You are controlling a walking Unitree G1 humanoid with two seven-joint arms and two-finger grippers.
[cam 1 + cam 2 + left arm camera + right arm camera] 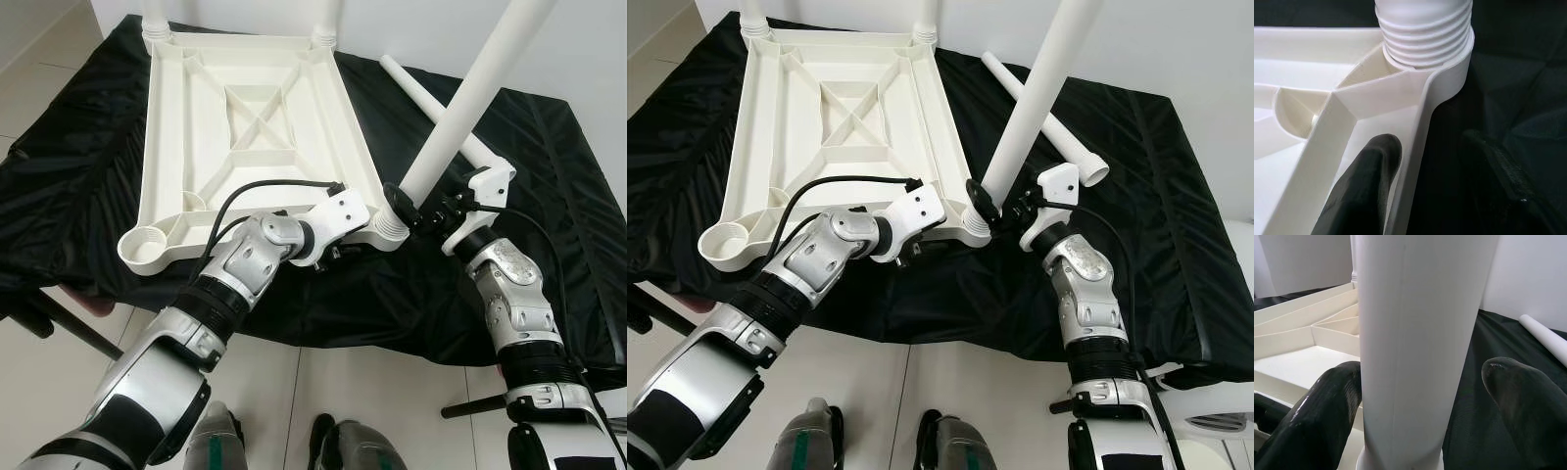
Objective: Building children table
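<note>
The white top [260,127] lies upside down on the black cloth [549,196] with two far legs in, the left gripper [338,253] open astride its near rim, the right gripper [423,217] wide around a third leg [460,117] standing in the near corner, and the last leg [1043,108] lying beside the top.

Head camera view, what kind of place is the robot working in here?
Probably a room in a home: pale tiled floor, plain white wall, and a black cloth spread under the upturned white tabletop and a loose leg.
</note>
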